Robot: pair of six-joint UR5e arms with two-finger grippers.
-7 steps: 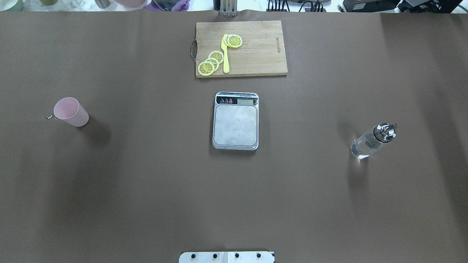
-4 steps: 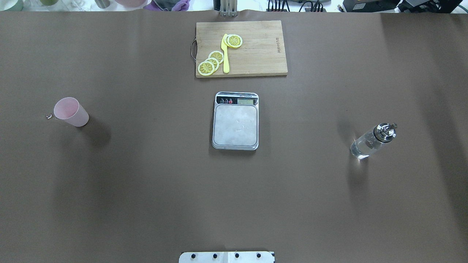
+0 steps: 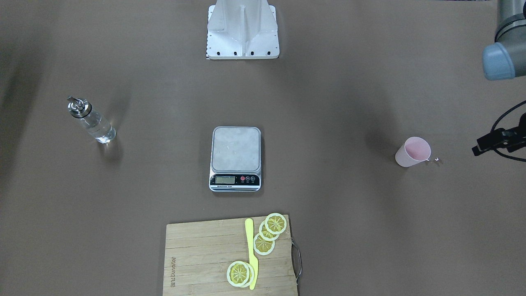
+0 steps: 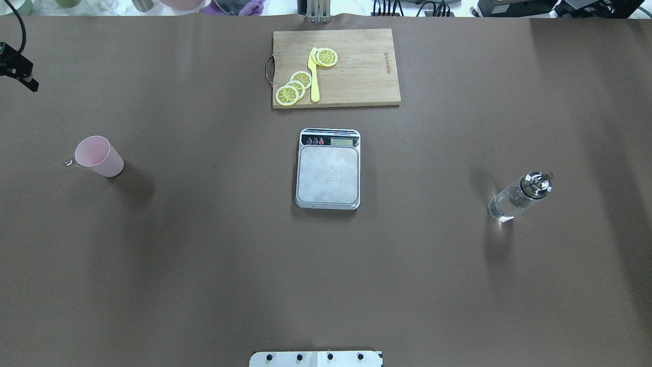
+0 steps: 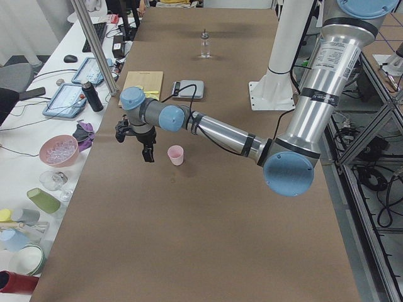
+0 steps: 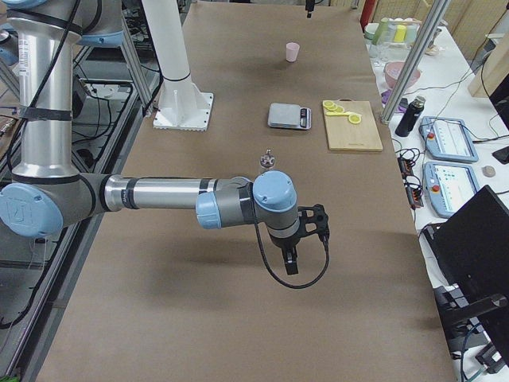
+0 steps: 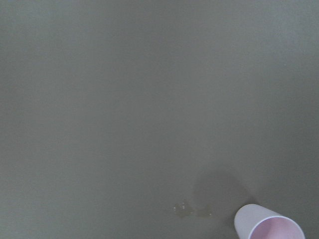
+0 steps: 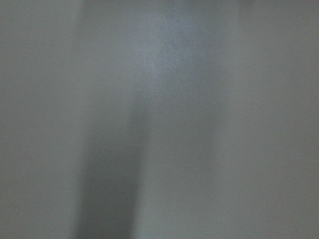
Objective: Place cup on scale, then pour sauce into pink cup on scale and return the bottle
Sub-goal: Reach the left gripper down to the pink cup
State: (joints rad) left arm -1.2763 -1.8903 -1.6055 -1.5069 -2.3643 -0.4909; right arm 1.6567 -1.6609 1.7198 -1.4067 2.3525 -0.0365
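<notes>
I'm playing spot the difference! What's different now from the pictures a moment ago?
The left arm's black end has come into the overhead view at its upper left edge, beyond the pink cup. It touches nothing; nothing was grabbed or let go. The cup, the scale, the bottle and the cutting board with its lemon slices and yellow knife stayed put.
</notes>
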